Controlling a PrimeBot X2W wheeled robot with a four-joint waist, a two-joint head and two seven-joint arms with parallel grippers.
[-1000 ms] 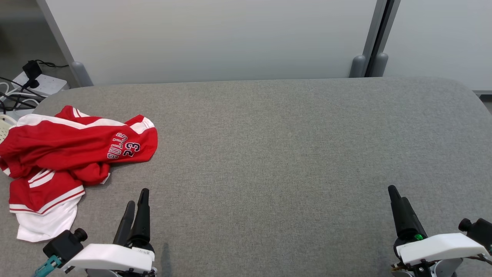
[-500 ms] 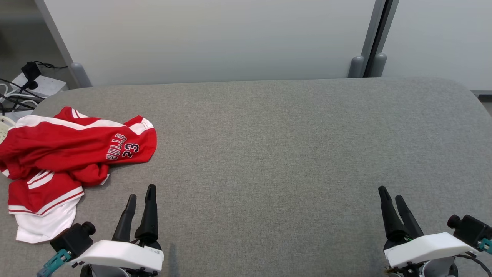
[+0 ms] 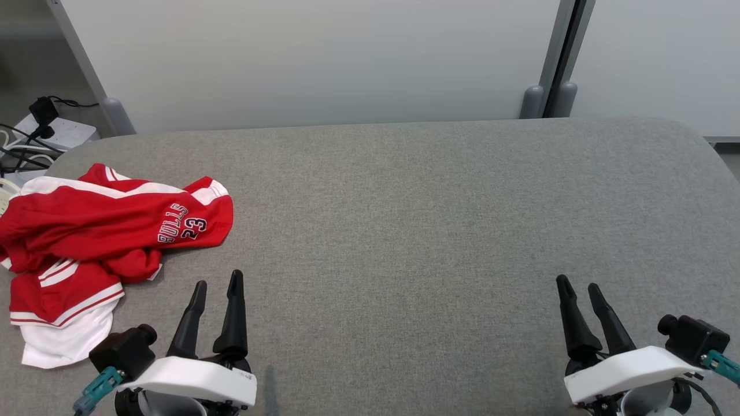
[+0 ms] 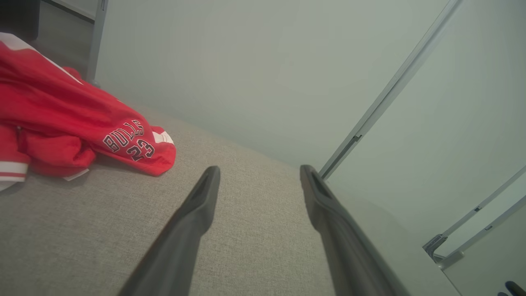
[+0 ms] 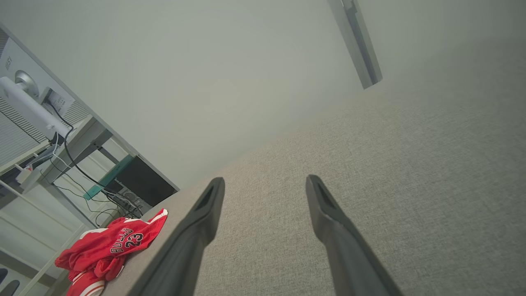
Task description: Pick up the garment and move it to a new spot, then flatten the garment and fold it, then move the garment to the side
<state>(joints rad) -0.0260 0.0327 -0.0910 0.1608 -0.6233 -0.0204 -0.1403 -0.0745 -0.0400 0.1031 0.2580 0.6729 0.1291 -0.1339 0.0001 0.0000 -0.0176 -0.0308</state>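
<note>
The red jersey [image 3: 110, 231] lies crumpled at the bench [image 3: 404, 202]'s left end. Our left jaws stand parted and empty near it. Our right jaws do likewise, well apart from it. Our right wrist view adds a monitor [image 5: 8, 70] beyond the jersey.

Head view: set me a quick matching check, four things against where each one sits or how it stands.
1. red Bulls jersey
2. left gripper
3. right gripper
4. power strip

a. lower right, open
b. beyond the far left corner of the table
c. crumpled at the table's left edge
d. lower left, open, close to the garment

Pairs: 1-c, 2-d, 3-a, 4-b.
</note>
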